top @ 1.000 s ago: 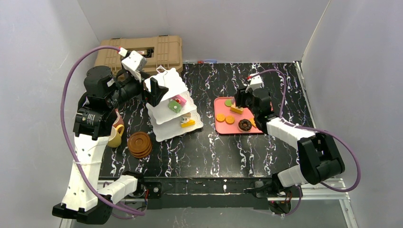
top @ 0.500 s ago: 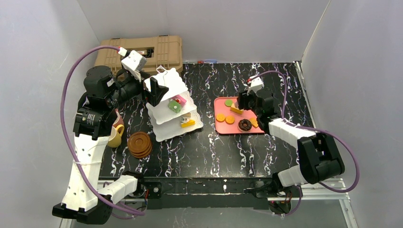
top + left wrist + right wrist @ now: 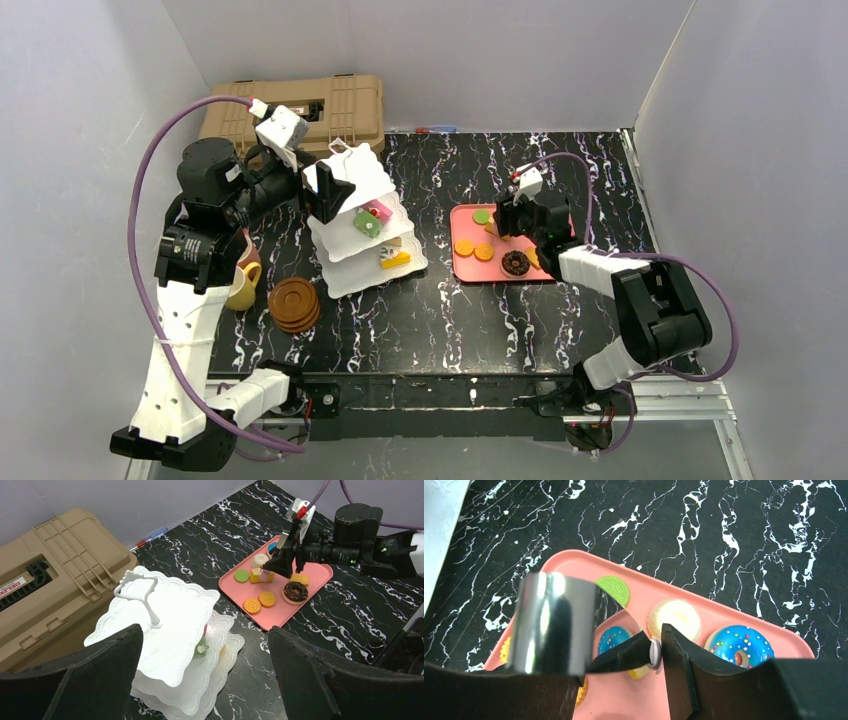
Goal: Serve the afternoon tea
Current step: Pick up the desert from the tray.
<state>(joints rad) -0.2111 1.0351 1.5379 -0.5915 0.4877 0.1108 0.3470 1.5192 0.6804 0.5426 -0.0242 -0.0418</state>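
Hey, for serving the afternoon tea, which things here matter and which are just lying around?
For the tea: tiered stand, toy pastries, yellow cup, stacked brown saucers.
Lying about: tan case, pink tray, pen by the back wall.

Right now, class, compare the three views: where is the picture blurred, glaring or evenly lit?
Top external: evenly lit, sharp. Left wrist: the left gripper's fingers are blurred masses; the white stand bright. Right wrist: a shiny metal strip near the lens is blurred and glaring; the pink tray sharp.
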